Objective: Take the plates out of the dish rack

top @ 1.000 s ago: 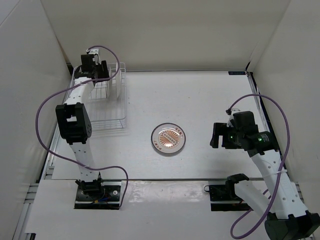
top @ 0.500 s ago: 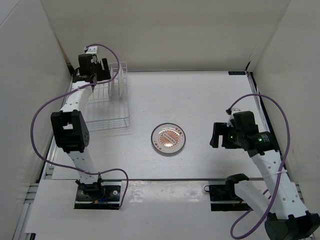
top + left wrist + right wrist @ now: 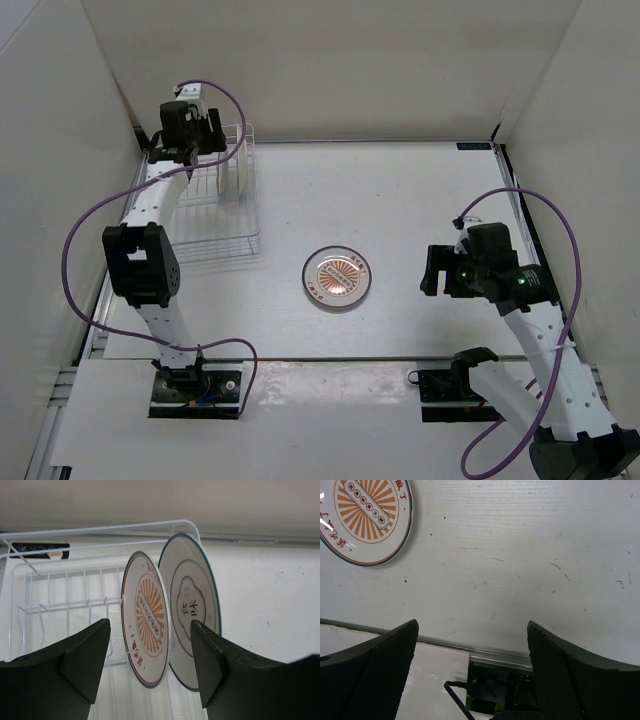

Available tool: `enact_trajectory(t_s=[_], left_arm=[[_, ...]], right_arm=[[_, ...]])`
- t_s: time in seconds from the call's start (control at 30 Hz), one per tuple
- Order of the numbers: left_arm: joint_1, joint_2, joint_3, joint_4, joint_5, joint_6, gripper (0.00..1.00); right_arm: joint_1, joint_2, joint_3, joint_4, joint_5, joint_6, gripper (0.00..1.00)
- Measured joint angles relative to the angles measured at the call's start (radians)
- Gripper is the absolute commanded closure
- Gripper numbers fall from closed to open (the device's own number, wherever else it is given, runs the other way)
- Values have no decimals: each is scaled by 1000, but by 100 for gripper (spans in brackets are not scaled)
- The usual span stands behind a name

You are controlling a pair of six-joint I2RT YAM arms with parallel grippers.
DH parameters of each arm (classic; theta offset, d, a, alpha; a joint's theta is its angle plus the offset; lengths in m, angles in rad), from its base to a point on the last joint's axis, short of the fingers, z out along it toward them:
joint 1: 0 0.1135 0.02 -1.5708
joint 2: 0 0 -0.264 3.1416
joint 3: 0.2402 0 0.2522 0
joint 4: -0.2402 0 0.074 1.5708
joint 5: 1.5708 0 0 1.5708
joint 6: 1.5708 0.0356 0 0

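White rack, orange sun plates

The dish rack (image 3: 215,225) is white wire. Inside it, the sunburst plate (image 3: 147,640) has orange rays, a white stripe with little rings, red marks and a thin red edge line. Beside it in the rack, the pale plate (image 3: 196,605) is grey-white with black marks and a dark rim line. Away from the rack, the flat plate (image 3: 337,277) shows the same orange rays on the grey-white table (image 3: 450,200).

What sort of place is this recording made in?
Most likely a lab robot cell, not a kitchen: plain white panels box in the table, the left arm and right arm are bolted at its near edge, and the only kitchenware is a wire dish rack and plates.
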Motion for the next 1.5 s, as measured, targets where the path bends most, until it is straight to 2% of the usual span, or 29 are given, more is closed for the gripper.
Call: enact_trajectory(t_s=[0.23,0.3,0.33,0.5,0.53,0.67,0.73,0.9,1.2,1.5], left_arm=[[-17,100,0,-20,16,0,25],[-21,130,2,-38,28,0,29],[-22,143,3,-43,31,0,36],[-26,177,3,-64,48,8,52],[-26,177,3,-66,48,8,62],[-26,174,4,-58,50,26,82],[-26,163,4,-58,32,42,85],[-23,137,-13,-64,34,68,99],[-27,47,-24,-133,50,125,99],[-52,-275,25,-240,8,147,99]], right_arm=[[0,-7,0,0,3,0,10],[0,-8,0,-1,3,0,10],[0,-8,0,-1,3,0,10],[0,-16,0,-1,3,0,10],[0,-18,0,-1,3,0,10],[0,-21,0,-1,3,-1,10],[0,-21,0,0,3,-1,10],[0,-16,0,0,2,-1,10],[0,-14,0,0,-4,0,10],[0,-42,0,-4,2,4,10]])
